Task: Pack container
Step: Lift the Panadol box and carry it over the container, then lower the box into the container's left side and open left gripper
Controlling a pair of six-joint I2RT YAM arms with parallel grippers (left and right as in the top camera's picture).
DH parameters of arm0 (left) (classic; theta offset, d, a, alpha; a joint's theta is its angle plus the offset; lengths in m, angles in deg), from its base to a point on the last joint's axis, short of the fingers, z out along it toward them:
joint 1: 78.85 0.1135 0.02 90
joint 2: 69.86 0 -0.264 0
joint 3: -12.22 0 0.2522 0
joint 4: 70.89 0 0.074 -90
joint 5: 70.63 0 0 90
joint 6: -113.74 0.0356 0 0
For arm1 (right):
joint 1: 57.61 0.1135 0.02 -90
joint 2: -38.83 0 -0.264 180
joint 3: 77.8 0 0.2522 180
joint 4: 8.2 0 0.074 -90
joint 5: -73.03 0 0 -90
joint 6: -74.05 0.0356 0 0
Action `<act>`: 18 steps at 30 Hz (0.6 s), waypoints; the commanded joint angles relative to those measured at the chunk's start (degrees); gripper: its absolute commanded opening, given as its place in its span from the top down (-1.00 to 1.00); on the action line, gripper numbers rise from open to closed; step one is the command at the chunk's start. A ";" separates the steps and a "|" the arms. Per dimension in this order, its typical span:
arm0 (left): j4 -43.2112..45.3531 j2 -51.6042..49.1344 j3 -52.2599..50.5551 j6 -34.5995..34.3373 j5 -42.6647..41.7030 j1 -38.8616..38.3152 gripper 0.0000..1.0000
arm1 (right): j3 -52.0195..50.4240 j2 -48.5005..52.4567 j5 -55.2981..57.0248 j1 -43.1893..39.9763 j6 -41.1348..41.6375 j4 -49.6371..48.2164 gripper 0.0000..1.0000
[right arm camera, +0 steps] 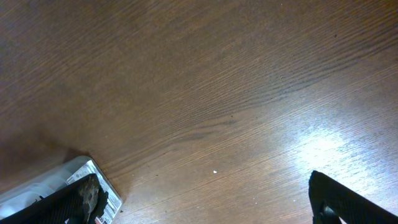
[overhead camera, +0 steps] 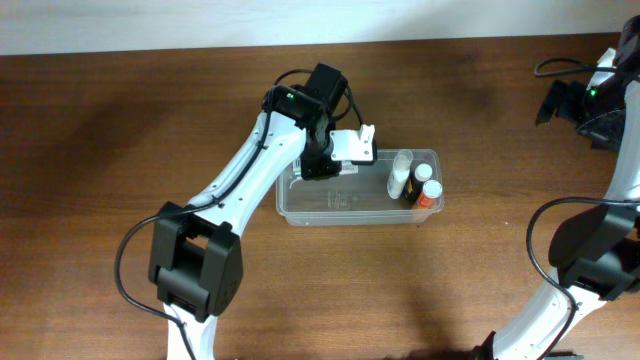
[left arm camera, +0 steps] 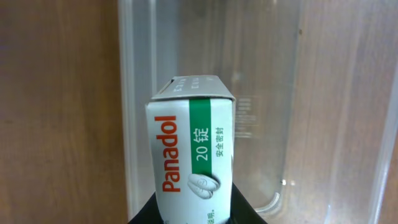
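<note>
My left jaws hold the box [left arm camera: 189,149] tight, over the free end of the container [overhead camera: 350,212] in the middle of the bench [overhead camera: 120,120]. I think it goes in there. It says "Panadol" and "20". Three small bottles [overhead camera: 400,175] sit at the other end. My right jaws are wide and hold nothing, far off.

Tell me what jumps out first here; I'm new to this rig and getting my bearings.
The white-and-green Panadol box, gripped in the left fingers, fills the left wrist view and hangs over the clear container at mid-table. At the container's right end sit a white bottle, a dark one and a small orange one.
</note>
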 commanded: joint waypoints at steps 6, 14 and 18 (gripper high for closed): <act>-1.14 -1.77 0.72 1.14 -1.31 -1.14 0.66 | 0.98 -0.98 -0.13 0.11 0.68 -0.07 -0.97; -1.14 -3.82 0.72 1.14 -1.53 -1.14 0.67 | 0.98 -0.98 -0.13 0.11 0.68 -0.04 -0.97; -1.14 -5.55 0.72 1.11 -2.12 -1.14 0.67 | 0.98 -0.98 -0.13 0.11 0.68 -0.07 -0.97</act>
